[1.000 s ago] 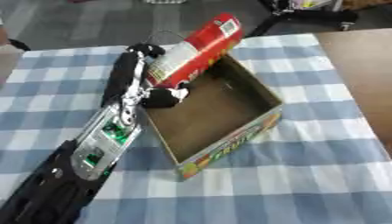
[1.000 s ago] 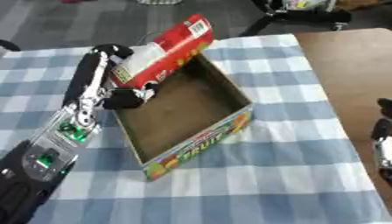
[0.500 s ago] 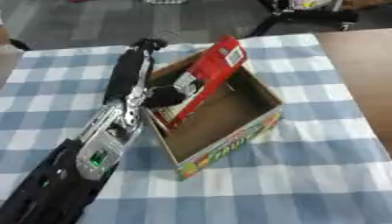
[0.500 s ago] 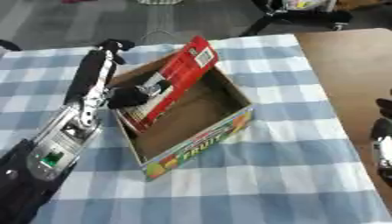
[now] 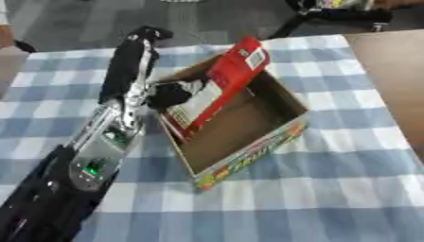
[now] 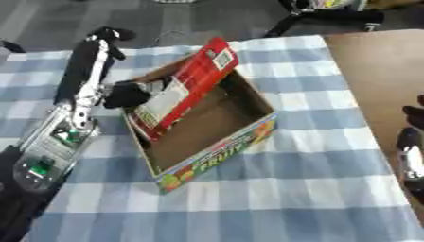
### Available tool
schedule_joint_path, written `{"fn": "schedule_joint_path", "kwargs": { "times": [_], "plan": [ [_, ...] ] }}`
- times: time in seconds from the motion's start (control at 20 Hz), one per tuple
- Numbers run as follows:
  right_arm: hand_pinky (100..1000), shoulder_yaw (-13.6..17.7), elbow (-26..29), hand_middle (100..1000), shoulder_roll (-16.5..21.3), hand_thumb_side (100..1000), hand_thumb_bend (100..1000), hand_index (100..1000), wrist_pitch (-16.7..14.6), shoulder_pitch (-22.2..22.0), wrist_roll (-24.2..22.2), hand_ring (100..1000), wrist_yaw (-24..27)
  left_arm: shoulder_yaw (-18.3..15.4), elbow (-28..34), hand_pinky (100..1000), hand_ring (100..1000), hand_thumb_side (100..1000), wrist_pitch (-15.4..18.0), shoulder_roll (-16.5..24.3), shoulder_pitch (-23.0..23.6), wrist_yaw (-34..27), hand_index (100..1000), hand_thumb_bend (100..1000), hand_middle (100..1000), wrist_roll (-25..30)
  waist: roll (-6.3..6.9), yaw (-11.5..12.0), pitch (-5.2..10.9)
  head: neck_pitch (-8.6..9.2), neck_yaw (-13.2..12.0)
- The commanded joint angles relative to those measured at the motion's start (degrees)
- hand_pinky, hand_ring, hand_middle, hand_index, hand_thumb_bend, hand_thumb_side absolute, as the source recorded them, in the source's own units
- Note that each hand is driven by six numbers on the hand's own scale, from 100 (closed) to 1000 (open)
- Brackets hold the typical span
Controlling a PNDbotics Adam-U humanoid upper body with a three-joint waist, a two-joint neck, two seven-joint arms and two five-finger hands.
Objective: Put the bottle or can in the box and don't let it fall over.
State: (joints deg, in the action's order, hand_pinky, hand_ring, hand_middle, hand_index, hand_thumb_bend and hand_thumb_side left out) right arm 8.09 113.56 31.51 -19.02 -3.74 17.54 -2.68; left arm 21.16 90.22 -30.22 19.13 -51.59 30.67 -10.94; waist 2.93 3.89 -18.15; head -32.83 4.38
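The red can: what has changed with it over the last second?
The left hand has lowered the red can from above the box's far rim down inside it, where it now leans tilted along the left wall. The hand still grips it. The box and the right hand at the right edge stayed put.

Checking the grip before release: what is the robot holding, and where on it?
The left hand holds the red can around its lower part, inside the cardboard box. The right hand holds nothing.
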Motion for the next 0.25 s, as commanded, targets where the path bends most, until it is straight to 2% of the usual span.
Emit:
{"fn": "schedule_joint_path", "kwargs": {
  "times": [0.05, 0.25],
  "plan": [
    [851, 0.91, 1.03, 1000, 1.46, 527, 100, 880, -0.24, -0.43, 0.46, 838, 0.22, -3.13, 6.29, 685, 642, 284, -1.44, 5.7, 1.19, -1.61, 797, 623, 748, 0.11, -0.13, 0.49, 2.71, -0.67, 0.98],
    [851, 1.21, 1.03, 1000, 1.34, 528, 100, 879, -0.35, -0.98, 0.94, 838, 0.07, -5.98, 11.56, 672, 632, 282, -3.15, 11.04, 5.5, -5.27, 792, 613, 744, -0.38, -0.69, 1.47, 3.11, -0.88, 1.83]
  ]
}}
